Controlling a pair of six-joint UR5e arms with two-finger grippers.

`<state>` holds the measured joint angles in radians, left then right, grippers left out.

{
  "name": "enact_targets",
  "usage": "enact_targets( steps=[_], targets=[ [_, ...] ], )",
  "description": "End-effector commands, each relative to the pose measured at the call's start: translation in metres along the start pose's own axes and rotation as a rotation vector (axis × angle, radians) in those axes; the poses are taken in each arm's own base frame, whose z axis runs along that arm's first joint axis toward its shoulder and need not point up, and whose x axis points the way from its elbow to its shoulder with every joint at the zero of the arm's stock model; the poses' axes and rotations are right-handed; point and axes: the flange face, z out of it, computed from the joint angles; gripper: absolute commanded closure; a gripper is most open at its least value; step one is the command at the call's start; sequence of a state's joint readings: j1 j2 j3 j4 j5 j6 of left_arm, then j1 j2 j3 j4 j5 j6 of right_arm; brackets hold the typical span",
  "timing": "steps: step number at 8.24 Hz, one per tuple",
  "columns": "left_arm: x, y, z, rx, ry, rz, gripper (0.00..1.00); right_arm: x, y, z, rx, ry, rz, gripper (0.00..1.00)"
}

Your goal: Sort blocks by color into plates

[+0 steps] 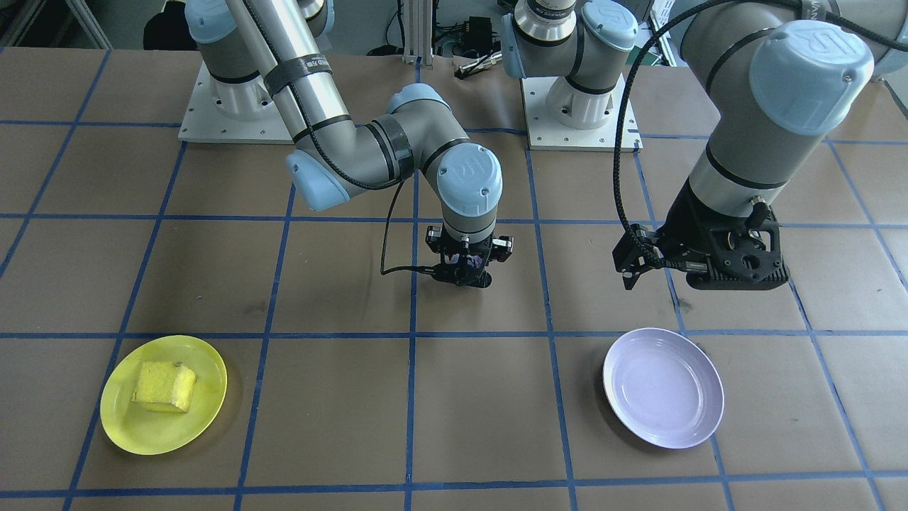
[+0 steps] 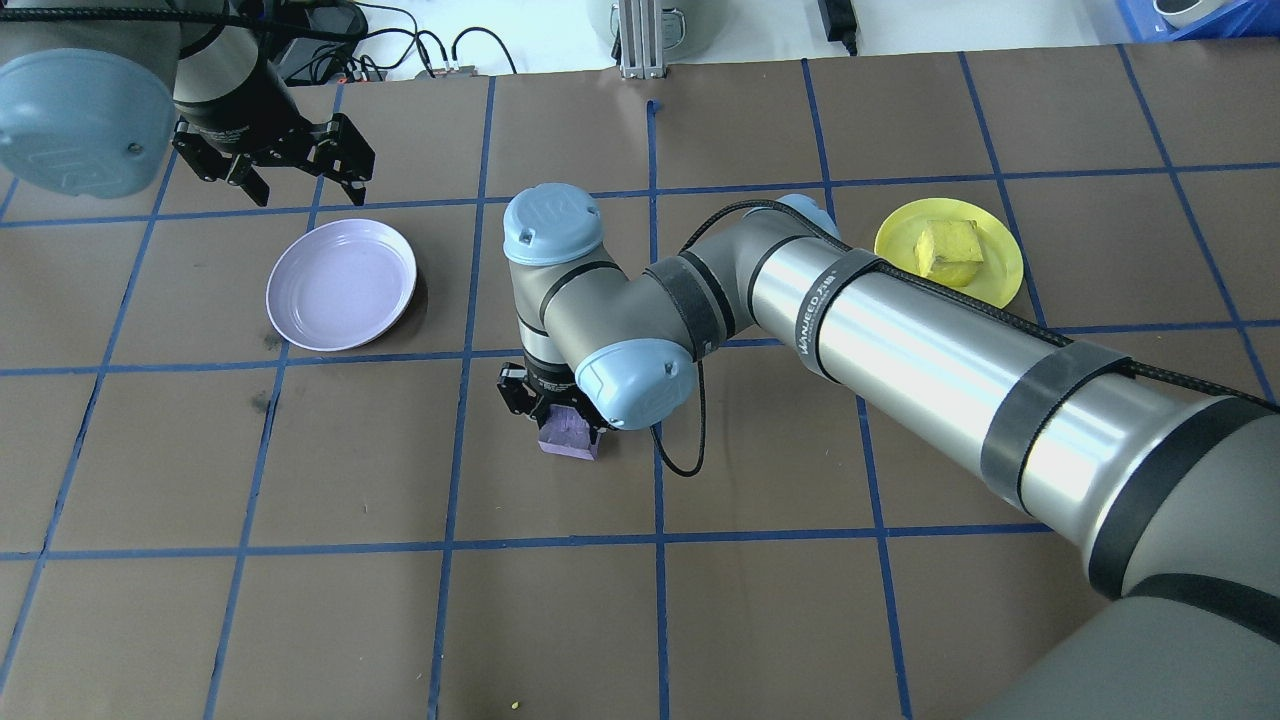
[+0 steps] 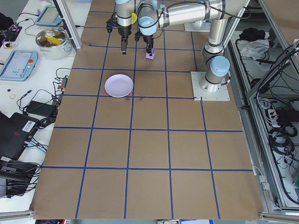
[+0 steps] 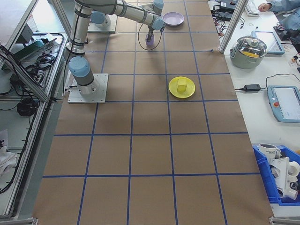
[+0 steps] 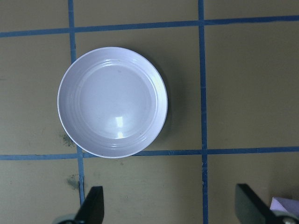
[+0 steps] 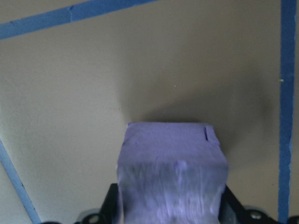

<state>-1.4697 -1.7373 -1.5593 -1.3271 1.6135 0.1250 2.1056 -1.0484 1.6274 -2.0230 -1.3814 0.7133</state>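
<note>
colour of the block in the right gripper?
Light purple block, between the fingers of the right gripper. The right wrist view shows it best.

Both arms are built from polished silver tubes, grey joint housings and pale blue round caps embossed with a logo. Black corrugated cables are strapped along the tubes by black bands. Black two-finger grippers are fitted; white square base plates are screwed down.

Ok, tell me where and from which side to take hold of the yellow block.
Grip the yellow block across two opposite upright faces, coming straight down from above. It rests flat inside the shallow yellow plate, top face clear and nothing beside it, so the low rim probably won't block descending fingers. The right gripper is letting go of the purple block; the left gripper is open.
</note>
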Motion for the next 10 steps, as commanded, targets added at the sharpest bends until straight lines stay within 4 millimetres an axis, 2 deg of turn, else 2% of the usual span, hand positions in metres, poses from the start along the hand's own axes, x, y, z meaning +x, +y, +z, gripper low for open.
enact_targets(
  steps=[1, 2, 3, 4, 5, 6, 7, 8, 9, 10],
  targets=[
    [0.000, 0.001, 0.003, -0.005, 0.004, 0.001, 0.00, 0.007, -0.020, -0.030, 0.014, -0.010, -0.064, 0.00],
    [0.001, 0.001, 0.004, -0.008, 0.004, 0.001, 0.00, 0.020, -0.035, -0.059, -0.012, 0.010, -0.077, 0.00],
    [0.002, 0.001, 0.007, -0.013, 0.006, 0.000, 0.00, 0.044, -0.055, -0.099, -0.032, -0.003, -0.111, 0.00],
    [0.006, 0.001, 0.010, -0.017, 0.009, -0.005, 0.00, 0.086, -0.079, -0.135, -0.031, -0.005, -0.154, 0.00],
    [0.015, 0.003, 0.022, -0.043, 0.017, -0.004, 0.00, 0.133, -0.094, -0.181, 0.017, -0.030, -0.198, 0.00],
    [0.033, 0.012, 0.043, -0.085, 0.019, 0.027, 0.00, 0.190, -0.108, -0.222, 0.082, 0.005, -0.253, 0.00],
    [0.058, 0.022, 0.055, -0.098, 0.020, 0.064, 0.00, 0.226, -0.105, -0.256, 0.130, 0.028, -0.278, 0.00],
    [0.082, 0.029, 0.065, -0.094, 0.023, 0.079, 0.00, 0.250, -0.088, -0.285, 0.162, 0.072, -0.266, 0.00],
    [0.103, 0.042, 0.081, -0.129, 0.043, 0.112, 0.00, 0.251, -0.073, -0.300, 0.187, 0.077, -0.271, 0.00],
    [0.127, 0.058, 0.098, -0.169, 0.120, 0.136, 0.00, 0.249, -0.075, -0.300, 0.191, 0.067, -0.272, 0.00]
  ],
)
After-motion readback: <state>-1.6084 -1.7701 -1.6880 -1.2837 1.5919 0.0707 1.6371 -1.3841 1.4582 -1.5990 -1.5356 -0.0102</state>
